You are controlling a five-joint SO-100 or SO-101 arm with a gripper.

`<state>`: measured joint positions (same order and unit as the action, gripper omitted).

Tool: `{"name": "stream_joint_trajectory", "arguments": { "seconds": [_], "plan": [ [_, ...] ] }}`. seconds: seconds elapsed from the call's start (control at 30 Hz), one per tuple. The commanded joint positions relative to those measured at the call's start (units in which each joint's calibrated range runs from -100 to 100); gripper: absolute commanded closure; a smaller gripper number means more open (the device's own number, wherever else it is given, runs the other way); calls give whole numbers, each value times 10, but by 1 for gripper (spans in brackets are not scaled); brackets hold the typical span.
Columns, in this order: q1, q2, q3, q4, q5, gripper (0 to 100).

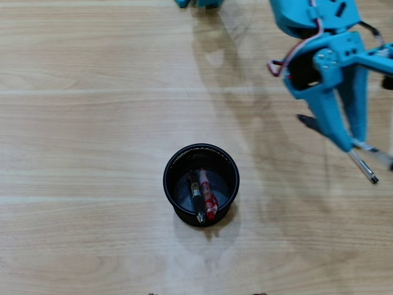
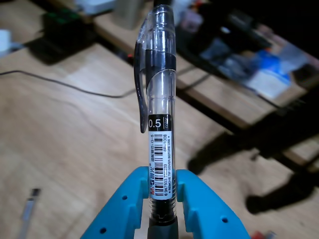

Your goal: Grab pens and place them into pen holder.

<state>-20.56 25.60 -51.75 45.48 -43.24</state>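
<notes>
The pen holder [image 1: 228, 165], a round black mesh cup, stands upright near the middle of the wooden table in the overhead view. Inside it lean a black pen [image 1: 196, 195] and a red pen [image 1: 207, 198]. My blue gripper [image 1: 355, 142] hangs at the right edge, well right of and above the cup, shut on a clear-barrelled black pen [image 1: 365, 168] whose end pokes out past the fingertips. In the wrist view this pen [image 2: 158, 99] stands clamped between the two blue fingers [image 2: 124, 209] of the gripper [image 2: 162, 191], clip end pointing away from the camera.
The arm's blue base parts [image 1: 196, 3] sit at the top edge of the overhead view. In the wrist view a dark cable [image 2: 60, 84] runs over the table, blurred clutter lies beyond its far edge, and a small slim object [image 2: 30, 209] lies at the lower left.
</notes>
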Motion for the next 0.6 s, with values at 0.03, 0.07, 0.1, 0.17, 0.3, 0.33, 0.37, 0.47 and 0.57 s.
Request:
{"name": "stream_joint_trajectory", "arguments": {
  "seconds": [0.03,0.07,0.1,0.17,0.3,0.33,0.37,0.47,0.57],
  "plan": [
    [122,-139,142,-19,-1,98],
    [143,-158,186,-35,-4,98],
    [160,-173,229,-56,-10,98],
    [184,-190,321,-129,-24,98],
    [193,-199,464,-325,-57,98],
    [190,-196,487,-368,-69,98],
    [189,-193,506,-406,-81,98],
    [180,-192,544,-480,-103,98],
    [173,-192,555,-495,-108,98]
  ]
}}
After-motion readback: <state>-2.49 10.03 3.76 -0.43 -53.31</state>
